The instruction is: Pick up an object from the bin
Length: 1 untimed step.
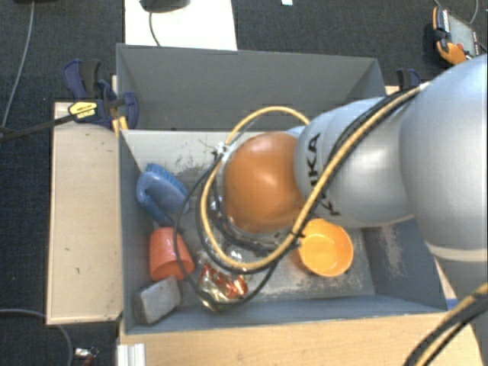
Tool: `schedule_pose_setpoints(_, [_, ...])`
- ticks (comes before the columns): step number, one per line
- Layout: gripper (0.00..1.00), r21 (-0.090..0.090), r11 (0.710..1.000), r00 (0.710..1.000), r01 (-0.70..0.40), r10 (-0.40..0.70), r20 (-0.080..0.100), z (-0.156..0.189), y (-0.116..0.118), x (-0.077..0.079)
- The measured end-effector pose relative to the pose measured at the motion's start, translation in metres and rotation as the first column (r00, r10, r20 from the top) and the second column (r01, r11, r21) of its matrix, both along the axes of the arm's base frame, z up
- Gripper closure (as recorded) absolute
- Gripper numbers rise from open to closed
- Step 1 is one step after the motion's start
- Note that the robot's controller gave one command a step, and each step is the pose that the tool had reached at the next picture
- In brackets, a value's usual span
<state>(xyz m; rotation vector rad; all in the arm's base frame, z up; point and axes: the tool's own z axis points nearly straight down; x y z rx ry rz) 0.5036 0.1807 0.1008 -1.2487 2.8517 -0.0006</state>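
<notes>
My gripper (218,259) reaches down in the front-left part of the bin, largely covered from above by the arm's fittings. Directly beneath it, close to the front wall, lies a shiny copper-coloured crumpled thing (224,285); whether it is gripped I cannot tell. A red-orange cup (166,253) lies on its side just left of the gripper. A grey block (158,299) rests in the front-left corner. An orange bowl (328,248) stands open side up to the gripper's right.
A blue handled thing (158,191) lies against the left wall, behind the cup. The arm comes in from the right and covers the middle and right of the bin. The front wall is close to the gripper.
</notes>
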Motion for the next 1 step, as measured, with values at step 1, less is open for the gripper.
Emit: schedule_pose_setpoints(1, [1.00, 0.002, 1.000, 1.000, 0.000, 0.000, 0.006, 0.0472, 0.0007, 0.0013])
